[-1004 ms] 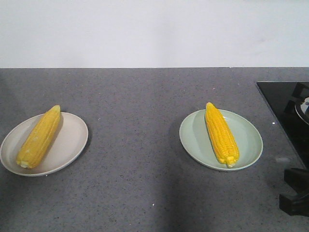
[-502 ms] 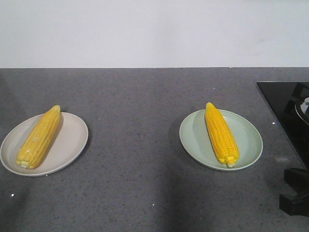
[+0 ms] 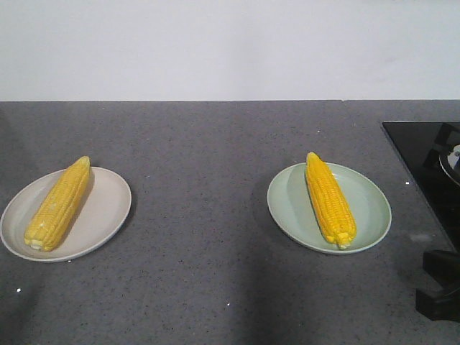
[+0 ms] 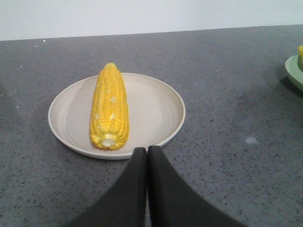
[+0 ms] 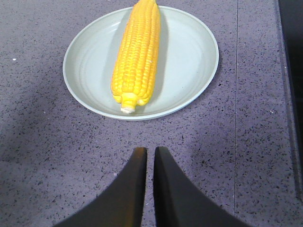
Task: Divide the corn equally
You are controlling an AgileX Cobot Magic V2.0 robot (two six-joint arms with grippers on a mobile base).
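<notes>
One corn cob [image 3: 57, 204] lengthwise on the beige plate [image 3: 108, 215] ahead of the closed left hand [image 4: 147, 152], another cob [image 3: 329, 199] on the green plate [image 3: 370, 212] ahead of the nearly closed, empty right hand [image 5: 150, 152]; apparently evenly shared.

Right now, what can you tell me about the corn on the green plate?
The corn is one whole husked cob, bright yellow with neat rows of kernels, tapering to a point at the far end and showing a pale cut stub at the near end. It lies flat and lengthwise across the pale green plate, over the plate's middle. Only the plate touches it; neither gripper does.
</notes>
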